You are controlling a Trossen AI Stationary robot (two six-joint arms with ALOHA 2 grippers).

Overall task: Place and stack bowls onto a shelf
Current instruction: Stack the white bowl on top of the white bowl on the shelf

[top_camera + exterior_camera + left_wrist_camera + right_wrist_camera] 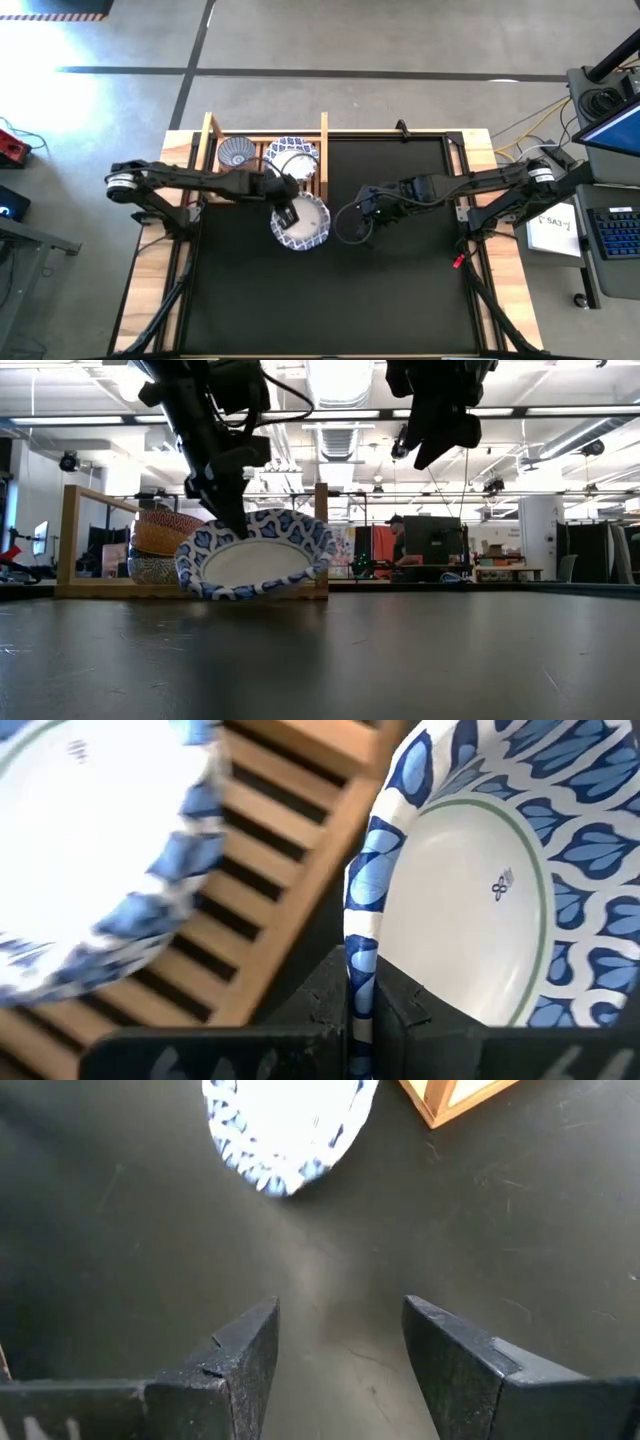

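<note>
My left gripper (287,212) is shut on a wide white bowl with a blue patterned rim (303,224), just in front of the light wooden shelf (322,150) at the table's far left. In the low view this bowl (255,557) stands tilted, its hollow facing the near side. On the shelf's slats sit another white and blue bowl (293,158) and a stack of smaller bowls (160,545) with a grey-blue patterned one on top (237,152). My right gripper (362,215) is open and empty, to the right of the held bowl and above the table. My left gripper pinches the bowl's rim (358,982) between its two fingers, one finger on the inside (420,1020) and one on the outside (315,1010). The fingers come from above, slanting down. The bowl hangs tilted below them, its lower edge (240,596) close to the table; whether it touches, I cannot tell.
The black table top (400,290) stretches to the near side and the right. The shelf's upright rails (68,535) stand at its sides, and its corner shows in the right wrist view (450,1095). People and desks show in the room beyond.
</note>
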